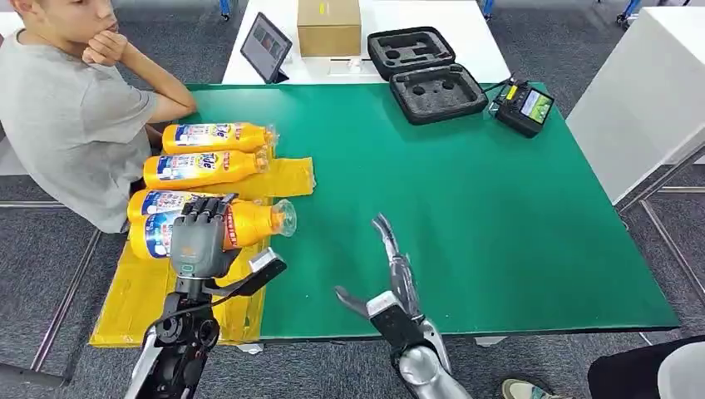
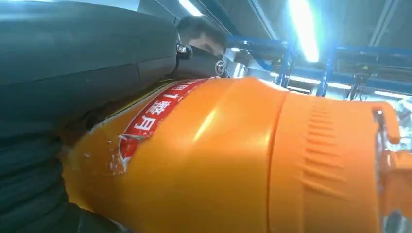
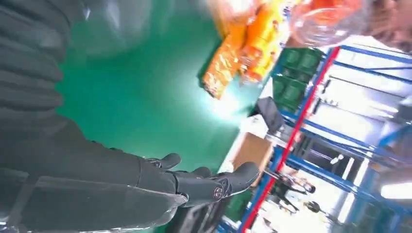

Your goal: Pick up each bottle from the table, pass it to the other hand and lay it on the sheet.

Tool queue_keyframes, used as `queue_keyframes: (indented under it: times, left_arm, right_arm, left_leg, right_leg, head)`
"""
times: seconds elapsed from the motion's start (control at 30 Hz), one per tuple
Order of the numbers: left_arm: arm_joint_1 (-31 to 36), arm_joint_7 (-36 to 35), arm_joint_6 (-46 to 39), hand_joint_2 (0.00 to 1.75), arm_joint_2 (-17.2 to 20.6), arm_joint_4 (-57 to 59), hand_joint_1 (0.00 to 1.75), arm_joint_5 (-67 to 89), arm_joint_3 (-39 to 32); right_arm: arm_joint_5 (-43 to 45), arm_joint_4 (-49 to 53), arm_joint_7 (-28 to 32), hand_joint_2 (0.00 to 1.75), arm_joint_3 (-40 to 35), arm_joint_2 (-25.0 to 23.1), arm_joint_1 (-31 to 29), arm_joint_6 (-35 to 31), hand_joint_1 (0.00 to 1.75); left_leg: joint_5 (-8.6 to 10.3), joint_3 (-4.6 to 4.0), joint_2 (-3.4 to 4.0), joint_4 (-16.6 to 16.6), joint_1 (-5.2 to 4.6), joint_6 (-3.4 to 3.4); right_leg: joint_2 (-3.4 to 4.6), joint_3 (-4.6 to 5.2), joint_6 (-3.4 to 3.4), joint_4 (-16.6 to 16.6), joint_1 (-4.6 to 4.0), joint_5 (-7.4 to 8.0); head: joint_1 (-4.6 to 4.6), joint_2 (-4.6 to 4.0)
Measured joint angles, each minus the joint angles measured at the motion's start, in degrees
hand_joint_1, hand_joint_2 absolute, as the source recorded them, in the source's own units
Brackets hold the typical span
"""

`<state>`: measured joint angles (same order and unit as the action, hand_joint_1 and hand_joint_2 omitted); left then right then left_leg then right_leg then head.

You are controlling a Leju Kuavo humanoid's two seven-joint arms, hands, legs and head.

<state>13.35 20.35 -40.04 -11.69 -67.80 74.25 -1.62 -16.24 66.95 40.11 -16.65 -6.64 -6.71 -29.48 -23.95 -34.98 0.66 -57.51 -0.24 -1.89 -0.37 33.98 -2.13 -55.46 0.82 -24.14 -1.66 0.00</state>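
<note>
Head view looks down on a green table (image 1: 465, 208) with a person in a grey shirt (image 1: 66, 116) seated at its left edge, one elbow on the tabletop. Just in front of that person, a yellow sheet (image 1: 141, 291) lies along the table's left side. Three orange detergent bottles rest on their sides over it and a fourth is held in the air above it, clear caps pointing toward the table's middle. The farthest bottle (image 1: 218, 135) sits nearest the person's elbow, the second bottle (image 1: 204, 168) lies just beside it, and the third bottle (image 1: 158, 202) lies behind the nearest one.

The robot's left hand (image 1: 198, 237) wraps around the body of the nearest bottle (image 1: 249, 223), dark fingers curled over its label. In the left wrist view, the same orange bottle (image 2: 218, 160) fills most of the frame, its red label strip against the hand's fingers (image 2: 87, 48).

Further right, the right hand (image 1: 384, 274) hovers over bare green table, holding nothing, fingers stretched straight and thumb spread aside. The right wrist view shows those fingers (image 3: 204, 182) extended above the green surface.

At the far edge sit a tablet (image 1: 266, 47), a cardboard box (image 1: 329, 27), an open black foam-lined case (image 1: 426, 73) and a small black device with a screen (image 1: 524, 106).
</note>
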Motion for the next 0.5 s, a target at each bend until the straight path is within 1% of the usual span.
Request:
queue_keyframes:
  times: [0.13,0.5]
  left_arm:
    - [0.45,-0.94,0.0,1.75,0.13,1.46,1.75,0.46,0.02]
    - [2.67,-8.55,0.0,1.75,1.16,9.25,1.75,2.97,1.25]
  right_arm:
    - [-0.79,2.84,0.0,1.75,0.11,0.28,1.74,0.04,0.0]
    - [-0.85,6.88,0.0,1.75,0.2,0.35,3.83,2.19,0.0]
  left_leg:
    - [0.0,0.0,0.01,0.0,0.0,0.0]
    - [0.0,-0.01,0.01,0.0,0.0,0.0]
  right_leg:
    - [0.01,0.0,0.0,0.0,-0.01,0.0]
    - [0.01,0.0,0.0,0.0,0.0,0.0]
  head:
    - [0.0,0.0]
    - [0.02,0.0]
